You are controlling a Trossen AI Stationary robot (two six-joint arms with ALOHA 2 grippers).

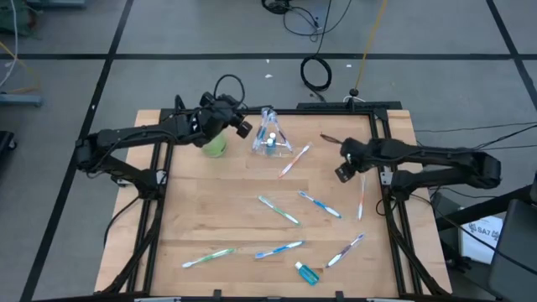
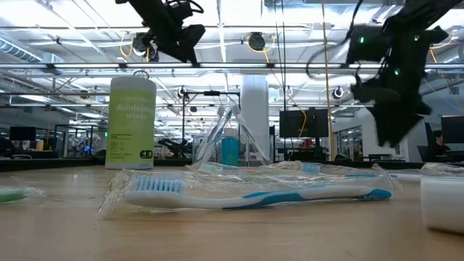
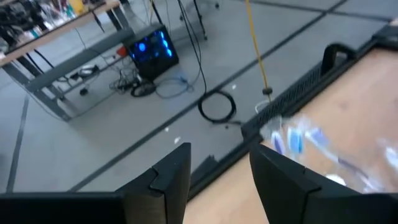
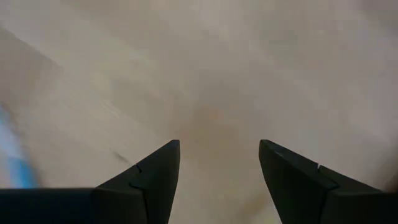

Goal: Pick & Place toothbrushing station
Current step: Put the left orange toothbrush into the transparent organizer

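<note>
A small clear cup (image 1: pixel 270 138) stands at the table's far middle with toothbrushes and a blue tube in it; it also shows in the low view (image 2: pixel 228 141). Several wrapped toothbrushes lie loose on the wood, among them one (image 1: pixel 278 210) at the middle, one (image 1: pixel 294 159) beside the cup and one (image 1: pixel 362 197) at the right. A blue white-capped tube (image 1: pixel 307 273) lies near the front edge. My left gripper (image 1: pixel 241 126) (image 3: pixel 221 155) is open and empty, raised just left of the cup. My right gripper (image 1: pixel 344 170) (image 4: pixel 219 149) is open and empty above bare wood at the right.
A green canister (image 1: pixel 215 144) stands left of the cup, under my left arm; it also shows in the low view (image 2: pixel 131 123). More toothbrushes (image 1: pixel 208 257) (image 1: pixel 278 249) (image 1: pixel 346 250) lie near the front edge. A black frame (image 1: pixel 382 168) runs along the table's sides.
</note>
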